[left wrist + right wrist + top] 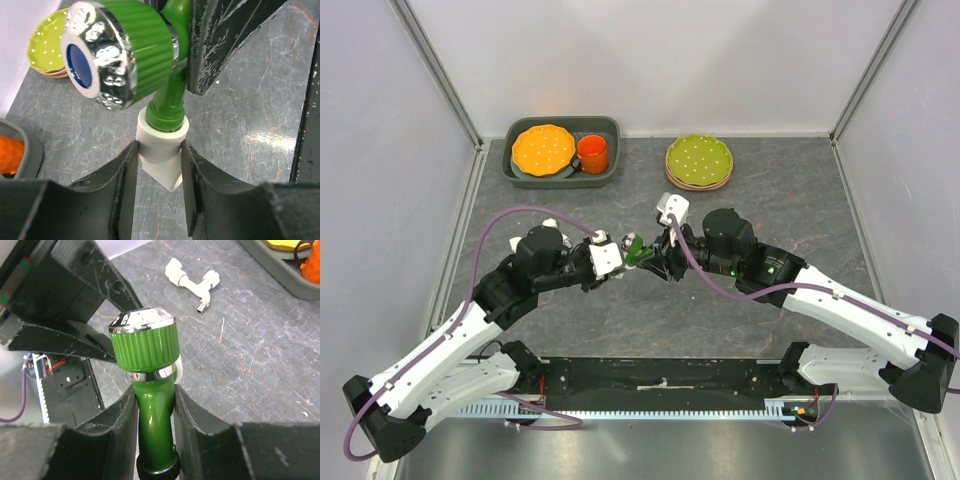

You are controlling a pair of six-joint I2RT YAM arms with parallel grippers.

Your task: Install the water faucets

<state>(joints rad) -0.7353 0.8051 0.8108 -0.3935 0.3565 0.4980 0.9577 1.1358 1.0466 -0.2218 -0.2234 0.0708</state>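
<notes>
Green plastic tap (pixel 150 410) sits clamped in right end effector (pixel 154 415), left end effector (pixel 159 172) pinches its white cylindrical end piece (pixel 160 142); all-white plastic tap (pixel 192 281) lies untouched.

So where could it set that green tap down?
Crowded at the centre, where the left gripper and right gripper both clamp the green faucet, and by the tray, where the white faucet lies. Bare table lies right of the green plates, toward the right wall, and between the grippers and the black rail.
</notes>
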